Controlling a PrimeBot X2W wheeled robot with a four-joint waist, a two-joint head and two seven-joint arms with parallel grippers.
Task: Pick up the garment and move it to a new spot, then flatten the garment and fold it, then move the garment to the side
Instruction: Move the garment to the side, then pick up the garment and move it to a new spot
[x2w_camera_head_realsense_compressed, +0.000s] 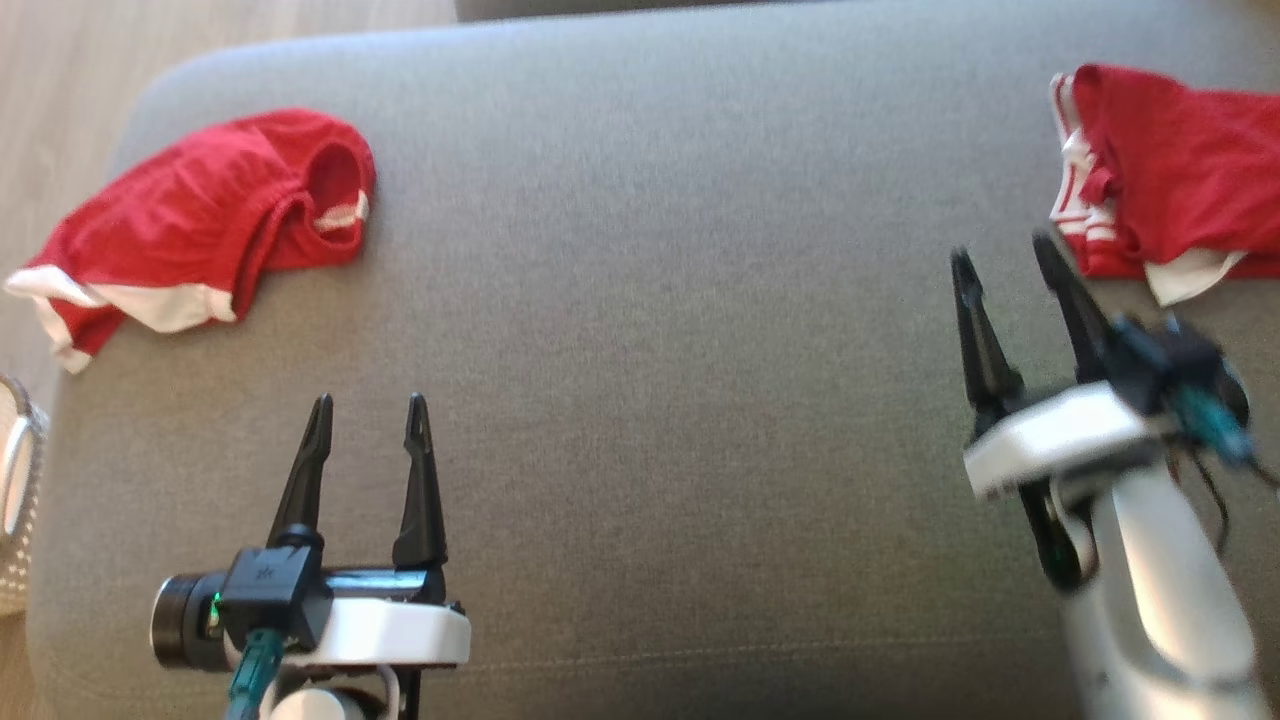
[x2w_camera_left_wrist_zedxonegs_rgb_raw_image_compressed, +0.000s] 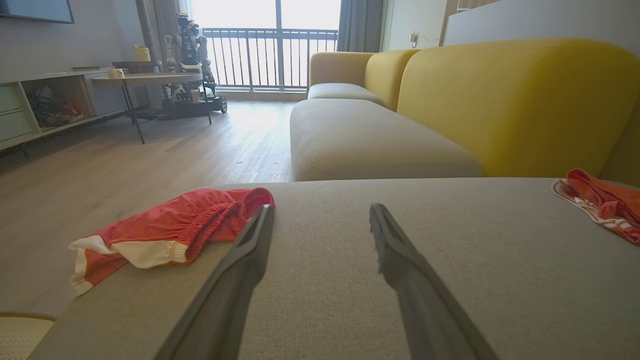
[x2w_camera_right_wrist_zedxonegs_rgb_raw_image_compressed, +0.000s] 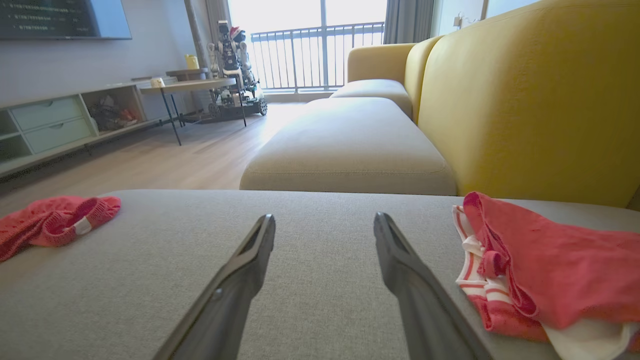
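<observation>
A red garment (x2w_camera_head_realsense_compressed: 1160, 175) with white stripes lies folded at the far right of the grey cushion (x2w_camera_head_realsense_compressed: 640, 300); the right wrist view has it (x2w_camera_right_wrist_zedxonegs_rgb_raw_image_compressed: 545, 270) just right of my fingers. A second red garment (x2w_camera_head_realsense_compressed: 200, 225) with white trim, its waistband open, lies at the cushion's far left edge (x2w_camera_left_wrist_zedxonegs_rgb_raw_image_compressed: 170, 230), partly hanging over. My right gripper (x2w_camera_head_realsense_compressed: 1005, 250) is open and empty, its tips just left of the striped garment, apart from it. My left gripper (x2w_camera_head_realsense_compressed: 370, 405) stands open and empty over bare cushion, below the left garment.
Beyond the cushion stand a beige seat (x2w_camera_right_wrist_zedxonegs_rgb_raw_image_compressed: 350, 145) and yellow sofa backs (x2w_camera_right_wrist_zedxonegs_rgb_raw_image_compressed: 525, 100). Wood floor (x2w_camera_left_wrist_zedxonegs_rgb_raw_image_compressed: 125, 160), a side table (x2w_camera_left_wrist_zedxonegs_rgb_raw_image_compressed: 150, 82), low shelves and another robot (x2w_camera_right_wrist_zedxonegs_rgb_raw_image_compressed: 232, 65) by the balcony door are further off. A white perforated basket rim (x2w_camera_head_realsense_compressed: 15, 480) sits at the left edge.
</observation>
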